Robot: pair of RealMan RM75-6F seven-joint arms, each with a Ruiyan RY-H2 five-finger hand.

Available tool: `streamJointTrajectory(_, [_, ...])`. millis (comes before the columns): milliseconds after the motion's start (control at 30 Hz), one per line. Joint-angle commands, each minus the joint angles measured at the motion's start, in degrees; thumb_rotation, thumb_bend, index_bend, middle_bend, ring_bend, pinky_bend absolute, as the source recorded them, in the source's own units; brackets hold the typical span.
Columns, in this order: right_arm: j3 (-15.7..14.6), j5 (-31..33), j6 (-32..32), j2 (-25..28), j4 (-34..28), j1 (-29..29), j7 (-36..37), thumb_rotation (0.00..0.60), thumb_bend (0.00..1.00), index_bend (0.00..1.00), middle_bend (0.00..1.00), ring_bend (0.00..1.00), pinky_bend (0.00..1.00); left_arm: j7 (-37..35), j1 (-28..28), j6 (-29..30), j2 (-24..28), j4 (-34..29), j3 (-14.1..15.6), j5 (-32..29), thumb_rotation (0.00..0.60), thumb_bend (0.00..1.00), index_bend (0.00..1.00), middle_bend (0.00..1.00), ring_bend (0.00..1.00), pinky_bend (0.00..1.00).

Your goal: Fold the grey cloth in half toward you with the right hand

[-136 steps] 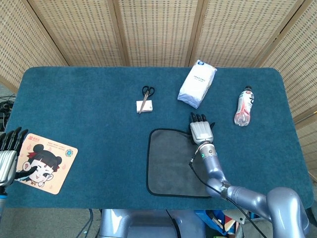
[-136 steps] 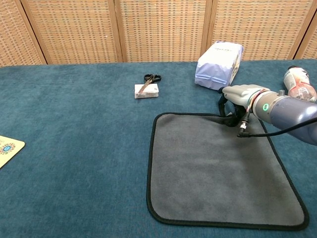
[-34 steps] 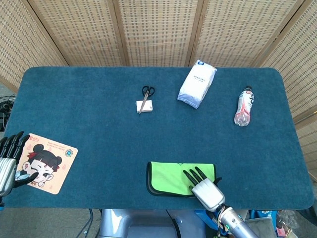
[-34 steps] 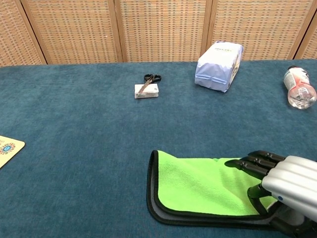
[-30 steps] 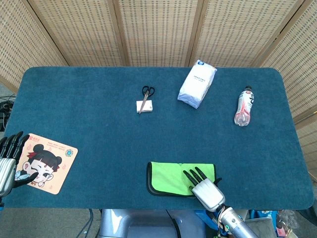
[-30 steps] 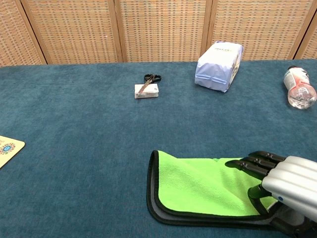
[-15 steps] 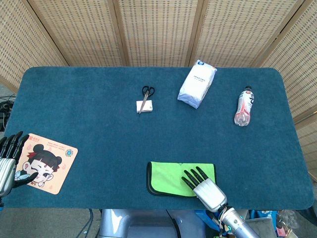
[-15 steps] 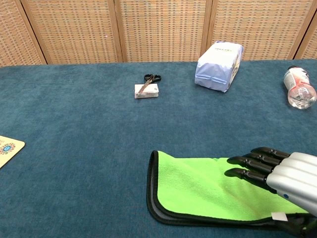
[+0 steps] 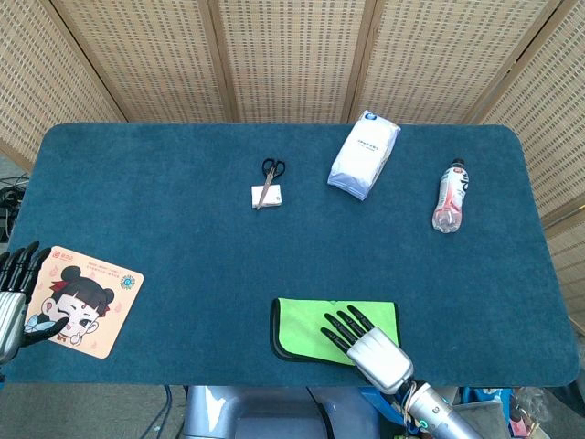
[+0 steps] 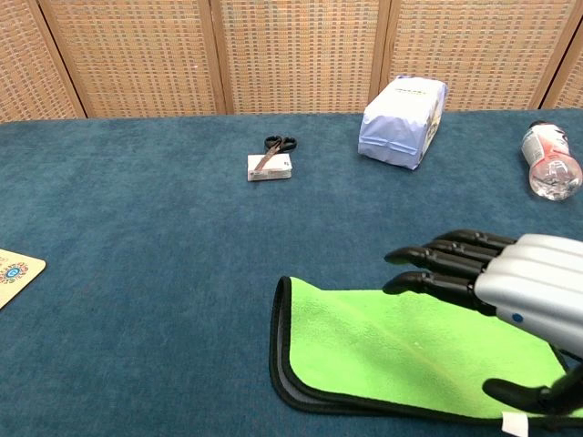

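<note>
The right hand [image 10: 510,300] is cut off at the chest view's right edge, its fingers spread and holding nothing, above the folded grey cloth [image 10: 383,350], which lies green side up at the table's near edge. Only the head view shows the left hand [image 9: 11,297], cropped at the frame edge with fingers apart, beside a cartoon mat [image 9: 80,299]. Scissors [image 9: 271,176], a white bag [image 9: 364,154] and a bottle [image 9: 451,197] lie farther back on the blue table [image 9: 164,229], before wicker screens [image 9: 292,55].

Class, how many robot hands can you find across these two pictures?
2. The right hand hangs above the folded cloth at the table's near edge; the left hand hovers beside the cartoon mat.
</note>
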Motion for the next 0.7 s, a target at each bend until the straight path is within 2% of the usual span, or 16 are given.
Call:
streamJointTrajectory(33, [2.2, 0.9, -2.1, -0.7, -0.5, 1.6, 0.0, 0.6, 0.37, 0.17, 0.0, 0.0, 0.0, -0.1, 0.1, 0.1, 0.0, 0.0, 0.0, 0.0, 0.6, 0.15, 0.0, 0.0, 0.0, 0.0])
streamJointTrajectory(300, [7.1, 8.3, -8.9, -8.3, 4.6, 5.2, -3.4, 0.6, 0.37, 0.26, 0.0, 0.0, 0.0, -0.4, 0.0, -0.2, 0.1, 0.3, -0.3, -0.6, 0.6, 0.15, 0.0, 0.0, 0.0, 0.0])
streamJointTrajectory(700, [9.4, 15.9, -12.6, -17.0, 9.6, 7.6, -8.5, 0.6, 0.37, 0.33, 0.0, 0.0, 0.0, -0.1, -0.6, -1.3, -0.2, 0.7, -0.9, -2.3, 0.6, 0.15, 0.0, 0.0, 0.0, 0.0])
